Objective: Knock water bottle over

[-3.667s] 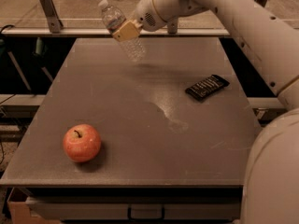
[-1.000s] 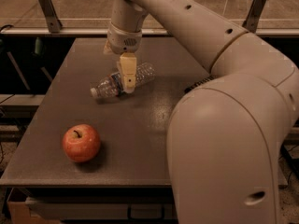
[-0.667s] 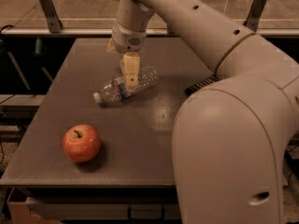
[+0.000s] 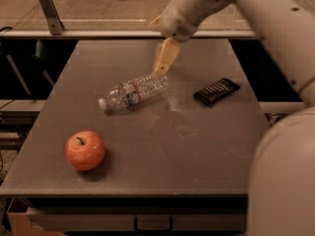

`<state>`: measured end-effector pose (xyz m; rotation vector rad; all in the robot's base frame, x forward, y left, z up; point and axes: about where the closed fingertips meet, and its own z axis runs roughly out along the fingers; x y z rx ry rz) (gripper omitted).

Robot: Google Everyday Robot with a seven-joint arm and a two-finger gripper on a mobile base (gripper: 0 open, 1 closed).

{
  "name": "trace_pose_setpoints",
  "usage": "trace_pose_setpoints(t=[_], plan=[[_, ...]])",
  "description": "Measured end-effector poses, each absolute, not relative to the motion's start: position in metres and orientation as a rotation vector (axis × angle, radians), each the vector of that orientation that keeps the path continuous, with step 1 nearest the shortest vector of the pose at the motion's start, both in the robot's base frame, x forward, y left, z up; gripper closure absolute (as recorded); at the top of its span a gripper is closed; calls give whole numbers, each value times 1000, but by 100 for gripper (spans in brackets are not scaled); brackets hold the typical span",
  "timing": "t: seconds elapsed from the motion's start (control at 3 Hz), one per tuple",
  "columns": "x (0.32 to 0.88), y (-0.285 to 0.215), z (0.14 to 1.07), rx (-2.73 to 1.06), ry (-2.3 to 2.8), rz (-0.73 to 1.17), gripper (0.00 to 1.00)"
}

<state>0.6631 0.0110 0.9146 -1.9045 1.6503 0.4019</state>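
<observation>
The water bottle (image 4: 132, 93), clear and ribbed with a white cap and a red-and-white label band, lies on its side on the grey table (image 4: 147, 146), cap pointing left toward the front. My gripper (image 4: 164, 58) hangs just above the bottle's base end at the upper right of it, its tan finger pointing down close to the bottle.
A red apple (image 4: 85, 150) sits at the front left of the table. A black snack bar (image 4: 216, 91) lies at the right. A metal rail (image 4: 49, 4) runs behind the table's far edge. My arm body (image 4: 283, 176) fills the right foreground.
The bottle, earlier held up at the far edge, now lies flat on the table. Over the last second my gripper has lowered and swung right, away from the bottle's middle.
</observation>
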Motion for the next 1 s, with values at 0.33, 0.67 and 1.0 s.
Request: trace_pose_setpoints(t=[0.33,0.67,1.0], plan=[[667,-52,952,-1611,1659,392,0],[661,-111,984,-1374,1634,351,0],[659,-158,1008,-1178,1605,310,0]])
